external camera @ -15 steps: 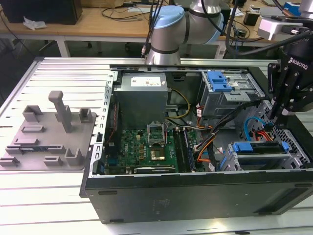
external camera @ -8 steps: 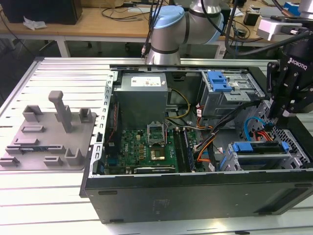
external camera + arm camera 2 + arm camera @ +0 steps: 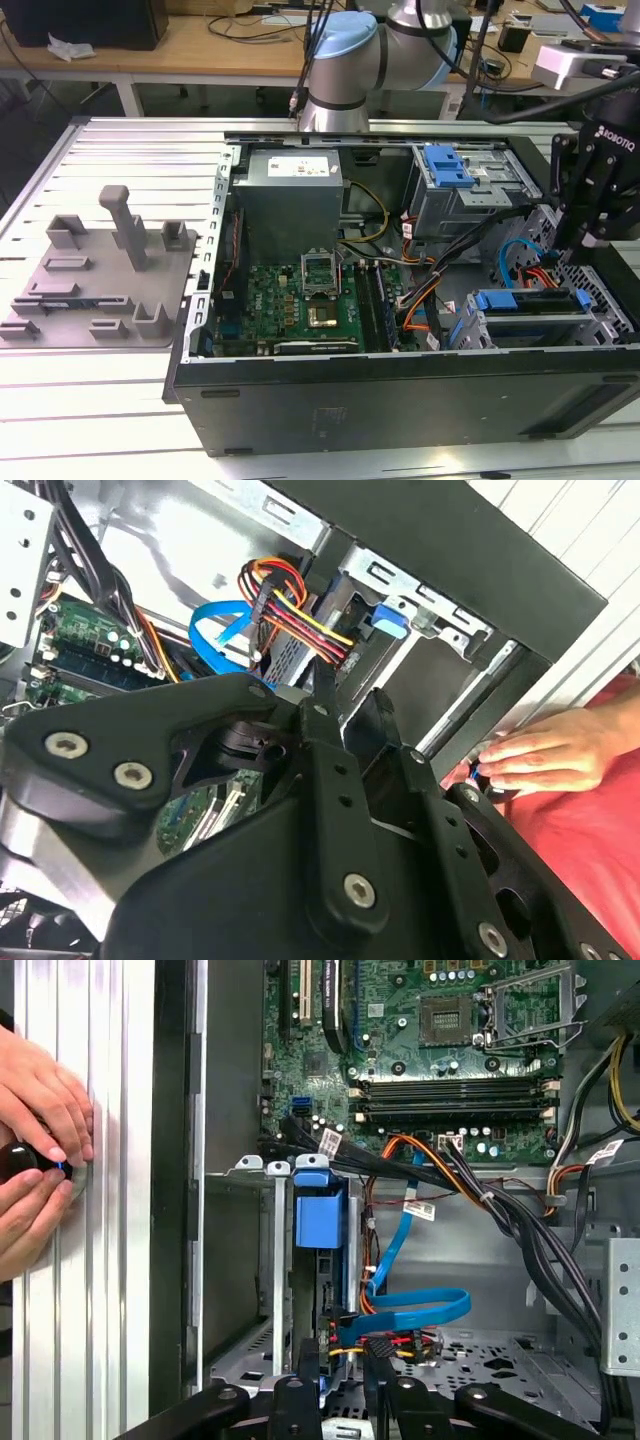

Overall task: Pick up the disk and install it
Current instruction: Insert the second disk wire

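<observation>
The disk (image 3: 528,301), edged by its bright blue carrier, sits on edge in the metal drive cage (image 3: 600,315) at the near corner of the open computer case, on the exterior view's right. In the first wrist view the disk (image 3: 320,1215) shows its blue carrier end between the cage walls, with red-yellow and blue cables at its far end. My black gripper (image 3: 598,235) hangs just above the cage. In both wrist views the gripper (image 3: 338,1365) (image 3: 352,702) is open, its fingers apart over the disk's cabled end and holding nothing.
A person's hands (image 3: 35,1150) (image 3: 545,760) rest on the slatted table beside the case wall, around a small dark object. Cable bundles (image 3: 500,1210) cross above the motherboard (image 3: 305,300). A second cage with a blue latch (image 3: 447,165) stands further back. A grey fixture (image 3: 100,265) lies on the exterior view's left.
</observation>
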`<state>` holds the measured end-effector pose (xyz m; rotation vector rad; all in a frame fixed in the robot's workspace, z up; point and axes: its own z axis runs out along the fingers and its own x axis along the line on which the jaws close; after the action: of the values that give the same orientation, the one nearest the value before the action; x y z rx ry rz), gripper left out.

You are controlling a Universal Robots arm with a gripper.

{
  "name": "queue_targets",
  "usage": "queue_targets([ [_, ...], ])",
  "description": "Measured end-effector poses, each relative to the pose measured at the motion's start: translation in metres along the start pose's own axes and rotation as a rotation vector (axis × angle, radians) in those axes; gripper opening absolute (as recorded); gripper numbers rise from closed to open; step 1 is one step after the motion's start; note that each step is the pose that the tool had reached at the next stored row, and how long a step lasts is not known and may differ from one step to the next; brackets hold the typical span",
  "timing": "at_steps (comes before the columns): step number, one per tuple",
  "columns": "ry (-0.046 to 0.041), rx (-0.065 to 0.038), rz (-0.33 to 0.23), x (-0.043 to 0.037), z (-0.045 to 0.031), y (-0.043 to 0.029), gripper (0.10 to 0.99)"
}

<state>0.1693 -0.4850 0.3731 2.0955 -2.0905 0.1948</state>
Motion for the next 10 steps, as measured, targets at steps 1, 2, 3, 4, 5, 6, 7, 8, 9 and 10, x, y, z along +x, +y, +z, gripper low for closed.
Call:
queue_targets([
  [1, 0.0071, -0.012, -0.002, -0.0007, 0.0001, -0.0022, 0.314],
  [2, 0.0115, -0.017, -0.002, -0.0012, 0.0008, -0.0019, 0.314],
  [3, 0.0119, -0.017, -0.002, -0.0018, 0.0019, 0.0000, 0.314],
  [4, 0.0119, -0.017, -0.002, -0.0024, 0.0029, 0.0023, 0.314],
  [5, 0.0120, -0.017, -0.002, -0.0028, 0.0033, 0.0035, 0.314],
  [6, 0.0119, -0.017, -0.002, -0.0036, 0.0038, 0.0050, 0.314],
  [7, 0.0119, -0.017, -0.003, -0.0042, 0.0039, 0.0056, 0.314],
  [8, 0.0119, -0.017, -0.003, -0.0046, 0.0040, 0.0059, 0.314],
  [9, 0.0117, -0.017, -0.002, -0.0051, 0.0047, 0.0062, 0.314],
  [10, 0.0104, -0.018, 0.001, -0.0053, 0.0052, 0.0064, 0.314],
])
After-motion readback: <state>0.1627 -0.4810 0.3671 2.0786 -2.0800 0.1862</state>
